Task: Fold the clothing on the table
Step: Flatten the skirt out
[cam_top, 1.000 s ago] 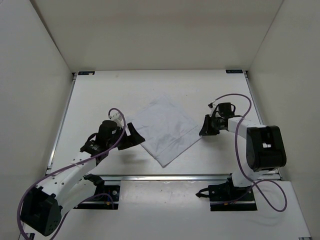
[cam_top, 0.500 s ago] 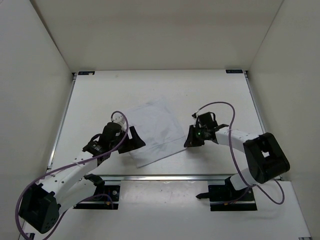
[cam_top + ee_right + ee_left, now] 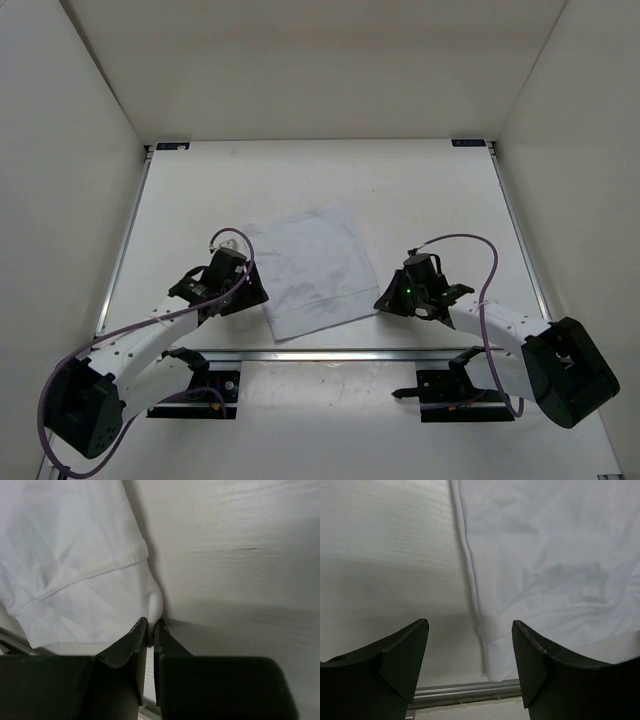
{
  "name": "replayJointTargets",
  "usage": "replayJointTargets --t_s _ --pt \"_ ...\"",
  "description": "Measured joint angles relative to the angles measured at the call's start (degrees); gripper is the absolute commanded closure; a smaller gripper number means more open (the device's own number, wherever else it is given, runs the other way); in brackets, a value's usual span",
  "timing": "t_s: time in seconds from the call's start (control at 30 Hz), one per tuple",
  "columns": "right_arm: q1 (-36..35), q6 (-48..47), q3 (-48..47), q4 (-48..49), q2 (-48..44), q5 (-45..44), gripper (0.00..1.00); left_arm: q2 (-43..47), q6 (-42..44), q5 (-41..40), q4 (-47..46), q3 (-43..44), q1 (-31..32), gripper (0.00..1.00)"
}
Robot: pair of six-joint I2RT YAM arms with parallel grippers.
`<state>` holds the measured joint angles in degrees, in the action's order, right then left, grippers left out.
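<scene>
The cloth (image 3: 308,268) lies spread on the near middle of the table (image 3: 420,190), its near edge close to the front rail (image 3: 350,353). The right gripper (image 3: 150,625) is pinched tight on its right near corner. The left gripper (image 3: 468,630) stands spread wide astride the cloth's left hem, one finger over bare table and the other over fabric. Whether it touches is unclear, and from above both grippers hide the cloth's edges beneath them.

Plain white walls (image 3: 320,70) stand along the far, left and right sides.
</scene>
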<state>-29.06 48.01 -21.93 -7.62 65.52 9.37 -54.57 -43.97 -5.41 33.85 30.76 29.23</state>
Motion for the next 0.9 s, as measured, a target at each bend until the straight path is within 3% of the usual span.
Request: replayJointTargets --t_s 0.27,0.6,0.77,0.9 --pt "-4.7 1.7 0.4 4.7 2.7 0.9 1.0 -4.8 0.1 0.0 -1.9 -2.2 0.5 0.45" --pt "-5.7 0.7 -0.4 5.6 3.8 2.4 1.0 -12.7 1.3 -0.1 -6.6 -1.6 -0.6 0.48" --pt "-4.6 -0.3 -0.7 5.5 4.0 3.4 1.0 -18.8 2.8 0.0 -9.3 2.2 -1.2 0.58" --pt "-3.2 -1.8 -2.8 5.3 5.8 3.8 1.0 -25.9 5.1 0.3 -10.0 7.6 -2.0 0.76"
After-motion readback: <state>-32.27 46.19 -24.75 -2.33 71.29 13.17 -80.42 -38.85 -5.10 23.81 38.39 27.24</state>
